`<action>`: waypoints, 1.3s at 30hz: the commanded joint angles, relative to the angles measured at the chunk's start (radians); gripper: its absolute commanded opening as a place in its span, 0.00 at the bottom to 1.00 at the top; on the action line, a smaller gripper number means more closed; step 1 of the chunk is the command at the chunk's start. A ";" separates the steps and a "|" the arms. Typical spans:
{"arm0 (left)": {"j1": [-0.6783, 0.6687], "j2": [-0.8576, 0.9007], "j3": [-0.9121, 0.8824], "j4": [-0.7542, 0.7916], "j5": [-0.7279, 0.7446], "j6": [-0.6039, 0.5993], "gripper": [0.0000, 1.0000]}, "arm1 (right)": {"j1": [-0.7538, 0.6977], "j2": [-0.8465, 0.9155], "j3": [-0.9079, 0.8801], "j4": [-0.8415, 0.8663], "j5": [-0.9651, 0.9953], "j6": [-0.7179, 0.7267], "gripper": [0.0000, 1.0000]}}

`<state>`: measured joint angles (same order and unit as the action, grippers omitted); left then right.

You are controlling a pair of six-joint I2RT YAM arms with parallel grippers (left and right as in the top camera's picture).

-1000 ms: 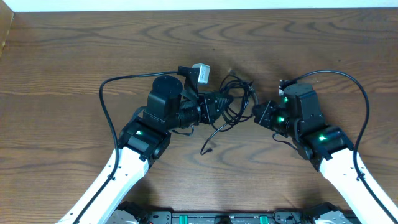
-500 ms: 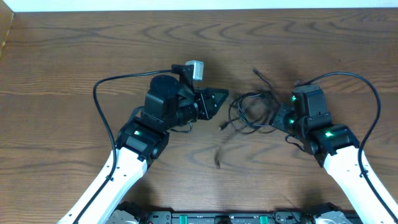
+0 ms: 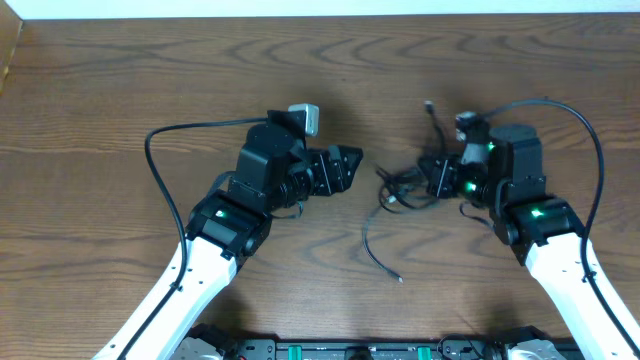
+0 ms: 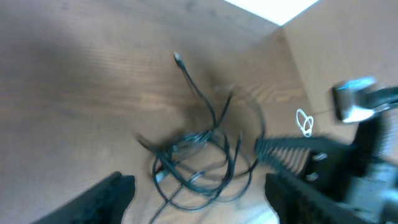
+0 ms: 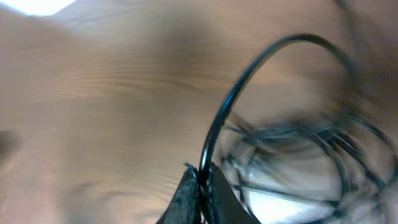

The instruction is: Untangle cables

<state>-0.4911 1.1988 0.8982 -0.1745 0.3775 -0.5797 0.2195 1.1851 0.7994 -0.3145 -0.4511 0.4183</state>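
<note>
Overhead, the cables [image 3: 405,188] show as a small knot of black loops over the bench [image 3: 150,80]. They sit hard against the right fingers [image 3: 432,180] and apart from the left fingers [image 3: 350,170], which point at the knot across a strip of bare wood. Whether the knot rests on the wood or is lifted just off it cannot be told. In the right wrist view the right fingers are clenched on one black loop, which arches up out of the pinch. In the left wrist view the left fingers are spread wide and grasp nothing, and the knot lies straight ahead, a little beyond their tips. A loose strand [image 3: 375,250] trails from the knot toward the robot's side, and a thin end [image 3: 430,108] runs off toward the far edge. The tangle's long axis therefore lies crosswise to the line between the arms. As a judgement, the right side is the anchor and the left arm is free. Its reach is straight ahead to a loop on its own side of the knot.
</note>
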 commanded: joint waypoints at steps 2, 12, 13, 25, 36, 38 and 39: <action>0.003 -0.003 0.017 -0.050 -0.012 0.010 0.77 | -0.030 -0.003 0.005 0.233 -0.484 -0.117 0.01; 0.002 0.013 0.005 -0.061 -0.005 0.044 0.78 | -0.044 -0.003 0.005 0.493 -0.584 0.087 0.01; 0.002 0.019 0.005 -0.064 -0.005 0.044 0.77 | -0.044 -0.003 0.005 0.509 -0.597 0.086 0.01; 0.003 0.151 0.005 -0.063 0.085 -0.610 0.92 | -0.044 -0.003 0.005 0.558 -0.621 0.058 0.01; -0.025 0.152 0.005 -0.026 0.252 -0.743 0.92 | -0.044 -0.003 0.005 0.549 -0.621 0.064 0.01; -0.048 0.153 0.005 -0.027 0.273 -0.743 0.92 | -0.044 -0.003 0.005 0.549 -0.621 0.064 0.01; -0.065 0.153 0.005 -0.036 0.293 -0.752 0.92 | -0.044 -0.003 0.005 0.549 -0.621 0.064 0.01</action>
<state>-0.5198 1.3487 0.8982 -0.2028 0.5976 -1.3041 0.1806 1.1851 0.7967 0.2329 -1.0599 0.4862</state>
